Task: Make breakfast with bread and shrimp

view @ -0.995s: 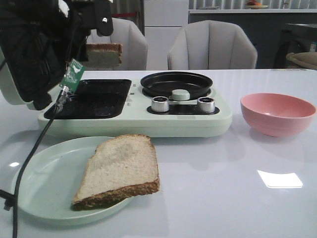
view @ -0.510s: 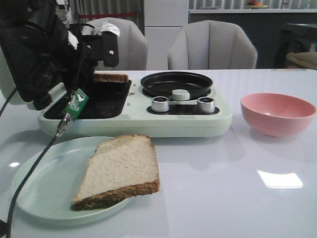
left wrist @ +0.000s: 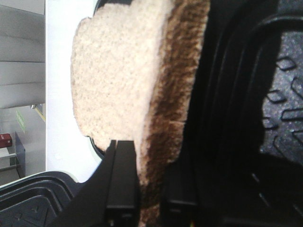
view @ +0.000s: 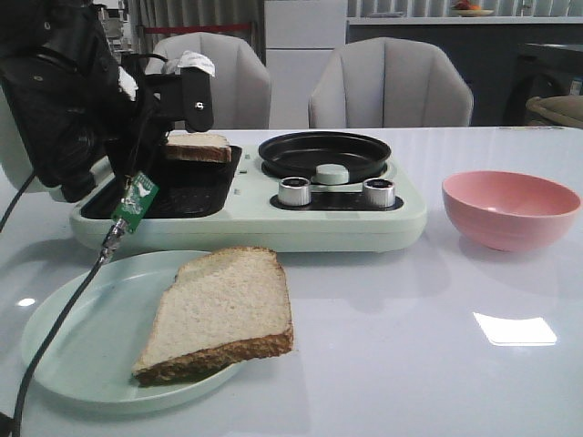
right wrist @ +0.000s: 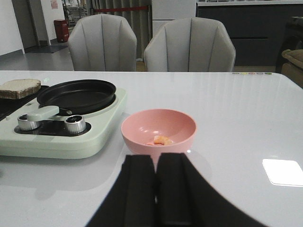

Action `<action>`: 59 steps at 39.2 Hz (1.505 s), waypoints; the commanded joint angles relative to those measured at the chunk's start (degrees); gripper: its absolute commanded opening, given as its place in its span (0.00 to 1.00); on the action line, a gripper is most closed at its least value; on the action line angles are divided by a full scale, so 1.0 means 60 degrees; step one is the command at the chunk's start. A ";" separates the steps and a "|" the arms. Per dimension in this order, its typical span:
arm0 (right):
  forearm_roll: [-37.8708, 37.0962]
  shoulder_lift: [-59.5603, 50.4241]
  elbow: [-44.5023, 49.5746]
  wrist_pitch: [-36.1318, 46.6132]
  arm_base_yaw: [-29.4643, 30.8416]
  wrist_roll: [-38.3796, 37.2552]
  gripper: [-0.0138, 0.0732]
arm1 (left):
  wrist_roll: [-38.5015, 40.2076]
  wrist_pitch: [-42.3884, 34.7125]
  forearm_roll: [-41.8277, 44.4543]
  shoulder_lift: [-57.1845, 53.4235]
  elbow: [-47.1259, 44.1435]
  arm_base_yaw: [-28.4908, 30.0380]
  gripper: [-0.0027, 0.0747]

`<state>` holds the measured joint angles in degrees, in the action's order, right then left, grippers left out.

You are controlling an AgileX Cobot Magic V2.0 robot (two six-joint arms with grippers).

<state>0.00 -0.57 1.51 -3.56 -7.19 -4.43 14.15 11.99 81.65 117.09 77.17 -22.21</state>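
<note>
Over at the upper left, the left end effector (view: 182,137) pinches one bread slice (view: 199,147) above the grill plate (view: 178,187), second slice (view: 223,309) waiting on its plate (view: 73,350), shrimp (right wrist: 162,140) untouched in the pink bowl (right wrist: 142,137), right end effector (right wrist: 156,177) nearly closed, empty.

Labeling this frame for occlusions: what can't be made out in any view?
- Left pincer: front view, dark arm hides the fingers; only the wrist view shows them shut on the bread slice.
- Whether that slice touches the grill plate: front view, the arm covers its near edge.
- Shrimp: front view, the pink bowl wall hides it; seen only from the right wrist.
- Right pincer: out of the front view.
</note>
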 commanded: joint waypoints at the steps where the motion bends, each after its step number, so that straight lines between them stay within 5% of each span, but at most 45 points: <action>1: -0.0080 -0.0206 -0.0154 0.0728 0.0051 0.0088 0.32 | 0.0128 -0.0090 -0.0645 -0.0506 0.0034 -0.0032 0.20; 7: -0.0080 -0.0206 -0.0154 0.0728 0.0051 0.0088 0.32 | 0.0128 -0.0109 -0.0770 -0.0580 0.0034 -0.0111 0.25; 18: -0.0080 -0.0206 -0.0154 0.0728 0.0051 0.0088 0.32 | 0.0128 -0.0112 -0.1082 -0.0934 0.0034 -0.0217 0.77; 51: -0.0080 -0.0206 -0.0154 0.0728 0.0051 0.0088 0.32 | 0.0107 0.1707 -0.5829 -0.4463 0.0034 -0.0778 0.77; 59: -0.0080 -0.0206 -0.0154 0.0728 0.0051 0.0088 0.32 | -0.1185 0.2507 -0.7449 -0.5874 0.0034 -0.0880 0.77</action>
<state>0.00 -0.57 1.51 -3.56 -7.19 -4.43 10.46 26.55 40.50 86.88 75.73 -27.10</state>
